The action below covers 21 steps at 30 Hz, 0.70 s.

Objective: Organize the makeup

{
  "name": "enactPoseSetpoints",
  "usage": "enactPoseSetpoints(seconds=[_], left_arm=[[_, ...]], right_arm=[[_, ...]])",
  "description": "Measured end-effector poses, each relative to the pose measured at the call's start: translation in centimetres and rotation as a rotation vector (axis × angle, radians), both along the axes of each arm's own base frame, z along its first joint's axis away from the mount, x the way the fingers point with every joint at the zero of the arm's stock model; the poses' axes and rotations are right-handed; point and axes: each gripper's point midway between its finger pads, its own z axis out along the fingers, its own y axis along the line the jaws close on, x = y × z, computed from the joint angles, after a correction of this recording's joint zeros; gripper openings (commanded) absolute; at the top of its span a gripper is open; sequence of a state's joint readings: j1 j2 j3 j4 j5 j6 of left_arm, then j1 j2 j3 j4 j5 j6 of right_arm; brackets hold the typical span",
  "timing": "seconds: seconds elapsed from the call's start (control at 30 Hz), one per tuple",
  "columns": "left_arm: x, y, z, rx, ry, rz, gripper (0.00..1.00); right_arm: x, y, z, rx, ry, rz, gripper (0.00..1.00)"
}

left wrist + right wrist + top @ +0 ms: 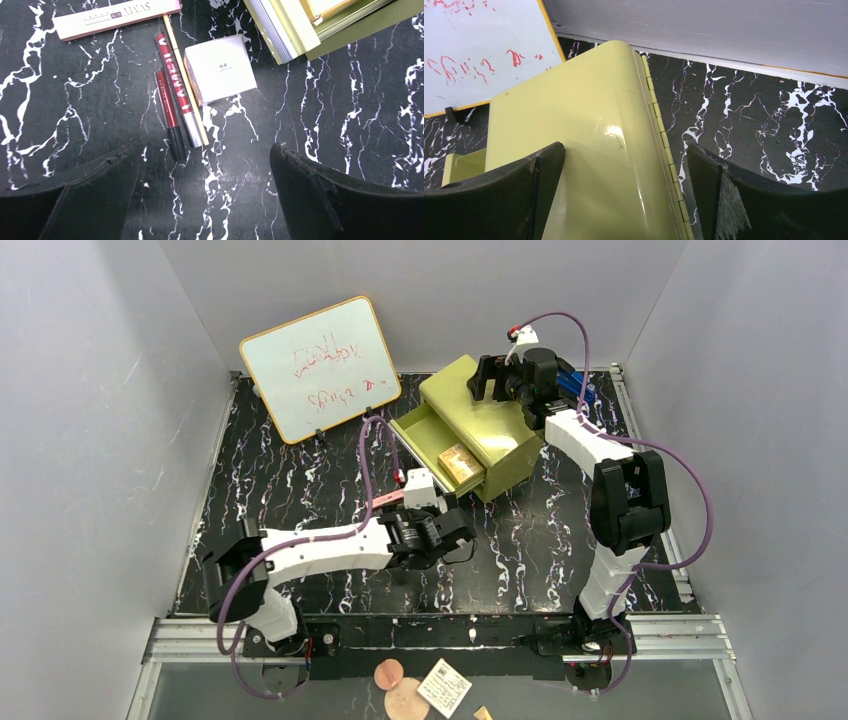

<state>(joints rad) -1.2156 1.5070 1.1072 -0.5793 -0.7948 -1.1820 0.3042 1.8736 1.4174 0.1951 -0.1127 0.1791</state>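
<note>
**Top external view**
- Left gripper (462, 540): low over the table (520, 540), pointing toward the drawer chest (495, 425). Its jaw state is hard to read from this view.
- Palette (460, 462): tan-orange, lying inside the chest's pulled-out drawer (425, 430), ahead of the left gripper and well apart from it.
- Right gripper (490, 380): above the chest's top, at its far end.
- Whiteboard (320, 370): red writing, propped up to the left of the chest.

**Left wrist view**
- Left gripper (205, 150): fingers (75, 200) spread wide, with only bare table between them.
- Dark-red pencil (170, 115): just ahead of the gap, black end nearest the fingertips.
- Red pencil (177, 90): silver-ended, touching the dark-red one's right side.
- Tan pencil (187, 85): thin, lying against the red pencil.
- White box (220, 67): square, just right of the pencils and ahead of the gap.
- Pink case (115, 17): farther ahead and to the left, lying crosswise.
- The chest's corner is ahead and to the right.

**Right wrist view**
- Right gripper (626, 150): fingers (499, 200) spread. The left finger is over the chest's lid, the right is past its hinged edge, and nothing is pinched. Contact with the lid cannot be told.
</note>
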Motion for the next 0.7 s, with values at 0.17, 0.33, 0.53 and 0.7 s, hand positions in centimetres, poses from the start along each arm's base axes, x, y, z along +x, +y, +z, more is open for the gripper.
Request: enactPoseSetpoints(seconds=[0.17, 0.33, 0.53, 0.7], left_arm=[[0.8, -1.2, -2.4, 0.044, -0.013, 0.007, 0.98], [1.6, -1.9, -4.3, 0.1, -0.025, 0.015, 0.98], [2.6, -3.4, -4.4, 0.098, -0.059, 0.03, 0.98], [3.5, -4.1, -4.6, 0.115, -0.091, 0.04, 0.99]], right_arm=[[0.0, 0.0, 0.0, 0.0, 0.001, 0.0, 0.99], [0.0, 0.0, 0.0, 0.0, 0.001, 0.0, 0.99], [0.0, 0.0, 0.0, 0.0, 0.001, 0.001, 0.99], [0.0, 0.0, 0.0, 0.001, 0.001, 0.002, 0.99]])
